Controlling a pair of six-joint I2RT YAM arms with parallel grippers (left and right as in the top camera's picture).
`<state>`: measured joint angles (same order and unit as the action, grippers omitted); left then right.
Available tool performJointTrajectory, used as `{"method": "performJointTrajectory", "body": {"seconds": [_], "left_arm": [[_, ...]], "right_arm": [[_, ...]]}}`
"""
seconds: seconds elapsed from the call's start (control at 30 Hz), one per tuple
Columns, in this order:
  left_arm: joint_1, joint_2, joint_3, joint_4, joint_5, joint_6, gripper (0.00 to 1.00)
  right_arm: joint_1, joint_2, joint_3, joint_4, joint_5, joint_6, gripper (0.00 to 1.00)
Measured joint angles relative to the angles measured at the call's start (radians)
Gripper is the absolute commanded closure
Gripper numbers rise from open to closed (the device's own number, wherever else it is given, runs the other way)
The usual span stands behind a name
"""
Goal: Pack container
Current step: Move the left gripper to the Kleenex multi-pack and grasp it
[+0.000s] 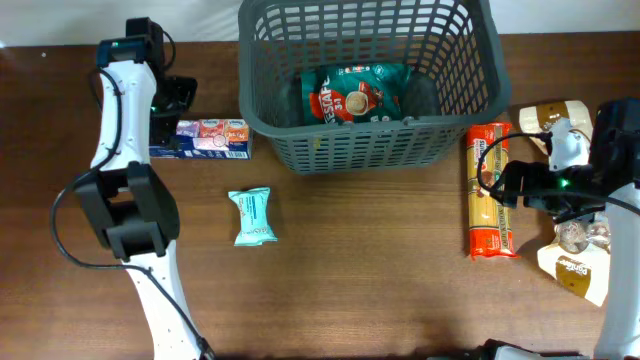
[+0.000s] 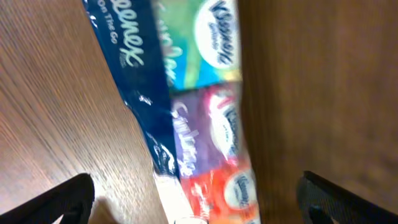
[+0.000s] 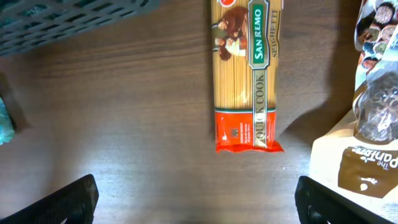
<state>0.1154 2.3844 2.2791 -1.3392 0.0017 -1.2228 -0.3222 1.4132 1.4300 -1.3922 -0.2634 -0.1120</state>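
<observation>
My left gripper (image 2: 198,202) points down, jaws wide and empty, over the tissues (image 2: 205,118). My right gripper (image 3: 199,205) gapes empty near the spaghetti (image 3: 247,74). The container (image 1: 370,145) sits far-centre.

Two six-joint arms, white shells with black joints. The left arm (image 1: 118,130) enters at the near edge of the overhead view, folds at a bulky black elbow block (image 1: 130,210) and reaches to the far left, wrist turned inward. The left gripper (image 1: 178,97), black and two-fingered, has its jaws spread wide. Its dark fingertips (image 2: 65,200) sit at opposite lower corners of the left wrist view. The right arm (image 1: 622,150) stands along the right edge, forearm reaching inward. The right gripper (image 1: 505,185), black and two-fingered, points downward with jaws equally wide. Its fingertips (image 3: 68,200) are well apart at the lower corners of the right wrist view.
</observation>
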Motion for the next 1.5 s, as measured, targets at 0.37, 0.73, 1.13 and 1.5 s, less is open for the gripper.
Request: {"method": "performJointTrajectory", "body": {"seconds": [0.37,0.73,1.13,1.5], "left_arm": [[0.0,0.081,0.0,0.012,-0.029,-0.058,0.01],[0.001,0.169,0.0,0.024,-0.029,-0.053,0.67],[0.045,0.191,0.11,-0.092,0.051,0.274,0.98],[0.084,0.177,0.794,-0.269,0.183,0.712,0.98]], "right_arm": [[0.0,0.0,0.0,-0.004,0.0,0.0,0.01],[0.0,0.0,0.0,-0.005,0.0,0.0,0.01],[0.0,0.0,0.0,-0.003,0.0,0.0,0.01],[0.0,0.0,0.0,0.0,0.0,0.0,0.01]]}}
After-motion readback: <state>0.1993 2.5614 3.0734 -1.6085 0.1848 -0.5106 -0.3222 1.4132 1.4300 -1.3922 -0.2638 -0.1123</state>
